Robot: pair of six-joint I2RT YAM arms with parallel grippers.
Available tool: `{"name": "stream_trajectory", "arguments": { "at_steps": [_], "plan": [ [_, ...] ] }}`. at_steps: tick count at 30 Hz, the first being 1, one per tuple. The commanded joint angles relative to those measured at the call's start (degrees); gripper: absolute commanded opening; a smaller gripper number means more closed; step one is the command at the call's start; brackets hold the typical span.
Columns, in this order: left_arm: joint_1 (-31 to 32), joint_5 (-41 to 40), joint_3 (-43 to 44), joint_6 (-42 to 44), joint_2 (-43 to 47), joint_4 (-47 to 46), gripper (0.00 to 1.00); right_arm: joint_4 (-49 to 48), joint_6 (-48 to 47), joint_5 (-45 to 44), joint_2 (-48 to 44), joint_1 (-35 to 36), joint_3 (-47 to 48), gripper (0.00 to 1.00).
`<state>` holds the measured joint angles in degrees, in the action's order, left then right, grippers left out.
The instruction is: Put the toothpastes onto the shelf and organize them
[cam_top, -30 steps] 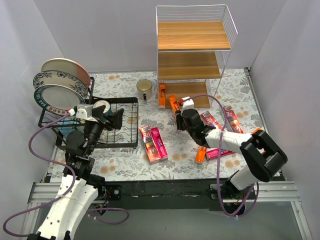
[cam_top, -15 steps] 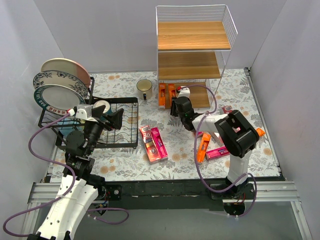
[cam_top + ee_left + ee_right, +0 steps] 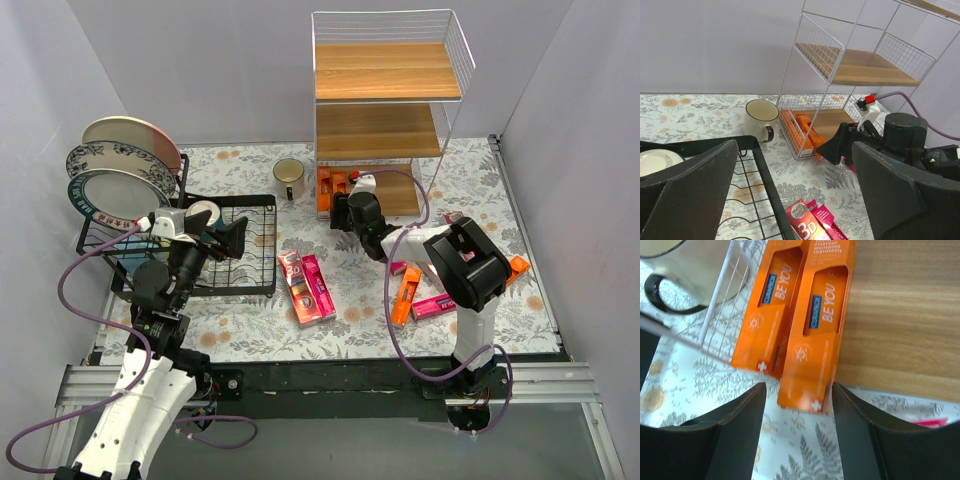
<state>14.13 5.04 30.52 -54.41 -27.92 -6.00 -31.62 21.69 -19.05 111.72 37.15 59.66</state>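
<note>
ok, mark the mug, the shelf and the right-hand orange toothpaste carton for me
mug (image 3: 758, 125), left wrist view, outer side wall.
shelf (image 3: 390, 70), top external view, bare top board.
right-hand orange toothpaste carton (image 3: 820, 325), right wrist view, middle of printed face.

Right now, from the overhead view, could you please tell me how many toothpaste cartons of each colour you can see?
Orange cartons: 4, two of them on the shelf
Red cartons: 2, one mostly covered
Pink cartons: 2
Total: 8 in view; the right arm may hide more.
</note>
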Motion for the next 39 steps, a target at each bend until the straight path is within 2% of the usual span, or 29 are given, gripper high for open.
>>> {"name": "stream_trajectory", "arguments": {
  "at_steps": [1,5,8,12,14,39],
  "plan": [
    [0.37,0.32,0.15,0.54,-0.03,-0.06,0.98,-4.51,-1.21,2.61,-6.51,-0.23,-3.49,0.63],
    [0.28,0.41,0.15,0.54,0.24,0.02,0.98,-5.47,-1.48,5.77,-8.80,-1.37,-6.83,0.62],
    [0.28,0.41,0.15,0.54,0.50,0.02,0.98,-7.32,-2.35,9.02,-9.07,-2.43,-8.51,0.58],
    [0.28,0.41,0.24,0.62,0.59,0.02,0.98,-7.93,-2.45,11.40,-8.19,-3.04,-9.30,0.42],
    [0.28,0.32,0.24,0.62,0.76,0.11,0.98,-8.02,-2.36,12.19,-7.66,-3.31,-9.47,0.39],
    [0.37,0.24,0.06,0.62,0.15,0.11,0.98,-5.65,-2.53,13.42,0.25,-3.92,-0.86,0.37]
  ]
}}
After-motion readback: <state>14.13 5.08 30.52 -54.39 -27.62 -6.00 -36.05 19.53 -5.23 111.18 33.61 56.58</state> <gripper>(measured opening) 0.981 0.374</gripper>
